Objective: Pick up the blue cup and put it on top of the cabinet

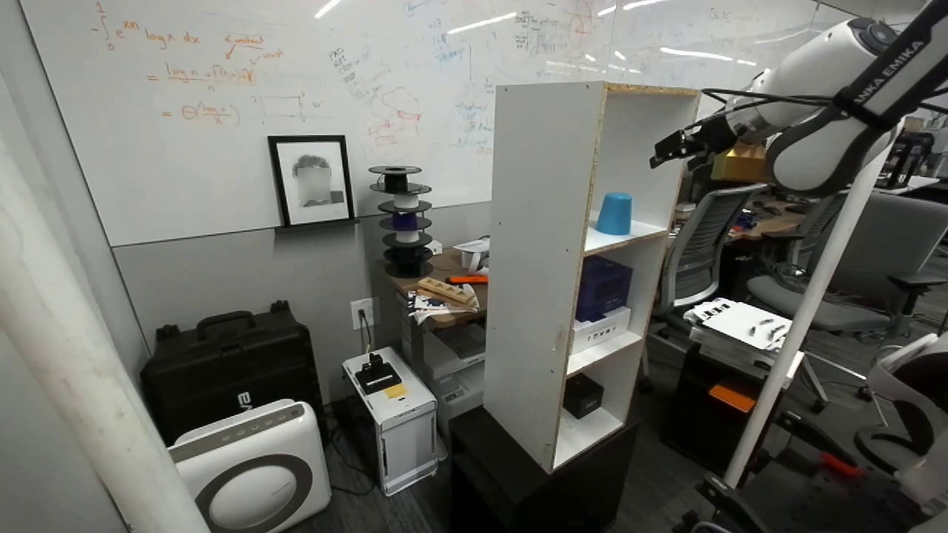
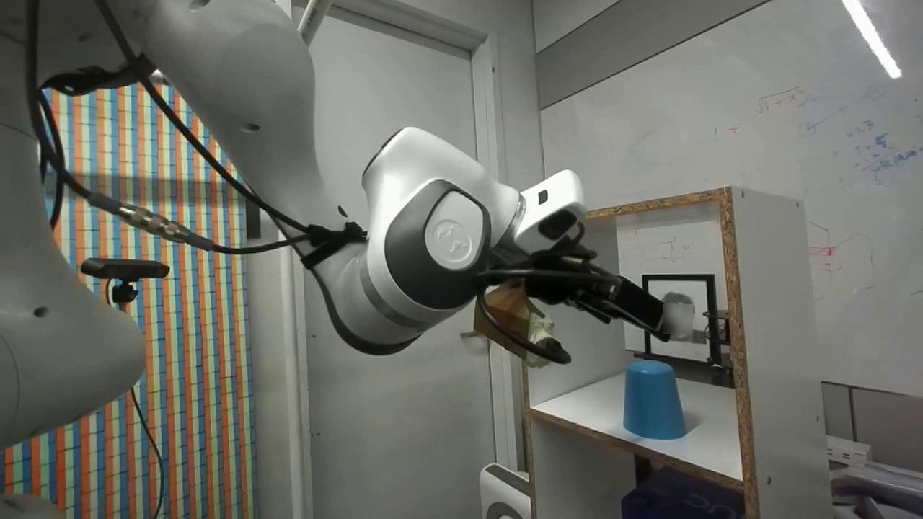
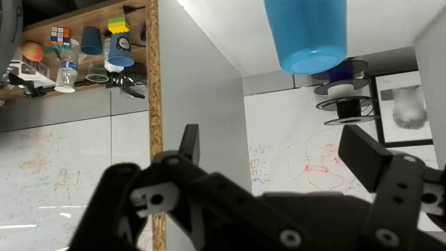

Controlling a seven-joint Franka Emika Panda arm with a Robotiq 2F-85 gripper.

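The blue cup [image 1: 615, 214] stands with its narrow closed end up on the floor of the top compartment of the white cabinet [image 1: 544, 244]. It also shows in an exterior view [image 2: 652, 400] and at the top of the upside-down wrist view [image 3: 312, 35]. The cabinet shows in an exterior view [image 2: 782, 324] too. My gripper [image 1: 670, 152] is in front of the open top compartment, higher than the cup and apart from it. In the wrist view my gripper [image 3: 277, 148] has its fingers wide apart with nothing between them. It also shows in an exterior view [image 2: 642, 317].
The cabinet's side wall with a raw chipboard edge [image 3: 154, 87] lies close by. A dark blue-purple box [image 1: 603, 285] sits in the middle compartment and a black box [image 1: 583, 394] in the bottom one. Filament spools [image 1: 404, 222] stand behind. A black cable [image 2: 505, 324] hangs from the arm.
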